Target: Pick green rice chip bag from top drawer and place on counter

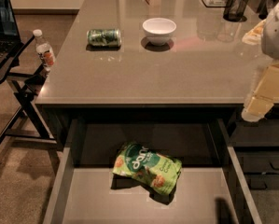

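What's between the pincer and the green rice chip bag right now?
Camera view: the pincer sits at the counter's front edge, far right. Between it and the green rice chip bag are only the top drawer's right wall and bare floor.

Single view, set high and near, looking steeply down and forward across the open top drawer (92,197) onto the counter (176,73); gripper (256,107) at right edge.

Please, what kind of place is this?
Probably an office kitchen or break area: a long counter with a bowl and can, a drawer holding a chip bag, a laptop at left. The gripper hangs at the counter's right edge.
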You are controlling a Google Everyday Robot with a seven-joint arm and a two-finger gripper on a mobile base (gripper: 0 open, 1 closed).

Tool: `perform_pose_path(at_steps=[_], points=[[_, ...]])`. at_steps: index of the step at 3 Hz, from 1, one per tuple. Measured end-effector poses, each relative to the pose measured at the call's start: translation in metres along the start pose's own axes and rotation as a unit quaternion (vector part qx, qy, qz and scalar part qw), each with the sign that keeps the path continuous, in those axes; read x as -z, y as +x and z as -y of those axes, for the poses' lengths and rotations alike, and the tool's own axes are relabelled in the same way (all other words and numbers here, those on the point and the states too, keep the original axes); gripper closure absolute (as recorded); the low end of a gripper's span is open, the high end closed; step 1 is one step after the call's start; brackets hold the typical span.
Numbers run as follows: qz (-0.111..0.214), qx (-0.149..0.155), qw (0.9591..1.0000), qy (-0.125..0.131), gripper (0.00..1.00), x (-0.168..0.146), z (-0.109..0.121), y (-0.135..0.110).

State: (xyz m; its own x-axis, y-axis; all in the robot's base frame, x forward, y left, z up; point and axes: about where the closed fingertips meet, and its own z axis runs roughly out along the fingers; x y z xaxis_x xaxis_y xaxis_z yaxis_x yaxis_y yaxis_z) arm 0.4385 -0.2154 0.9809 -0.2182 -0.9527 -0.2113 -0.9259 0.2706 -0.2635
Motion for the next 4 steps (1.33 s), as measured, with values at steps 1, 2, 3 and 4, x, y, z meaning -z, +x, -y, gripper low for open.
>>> perform_pose_path(at_steps=[1, 2, 3, 4], points=[[0.000, 0.000, 1.0000, 0.000, 0.00, 0.000, 0.000, 0.000], [-0.003, -0.005, 0.9995, -0.030, 0.00, -0.032, -0.014, 0.003], [0.018, -0.017, 0.9971, -0.072, 0.00, -0.075, -0.052, 0.014], [0.079, -0.010, 0.9914, -0.104, 0.00, -0.108, -0.104, 0.019]])
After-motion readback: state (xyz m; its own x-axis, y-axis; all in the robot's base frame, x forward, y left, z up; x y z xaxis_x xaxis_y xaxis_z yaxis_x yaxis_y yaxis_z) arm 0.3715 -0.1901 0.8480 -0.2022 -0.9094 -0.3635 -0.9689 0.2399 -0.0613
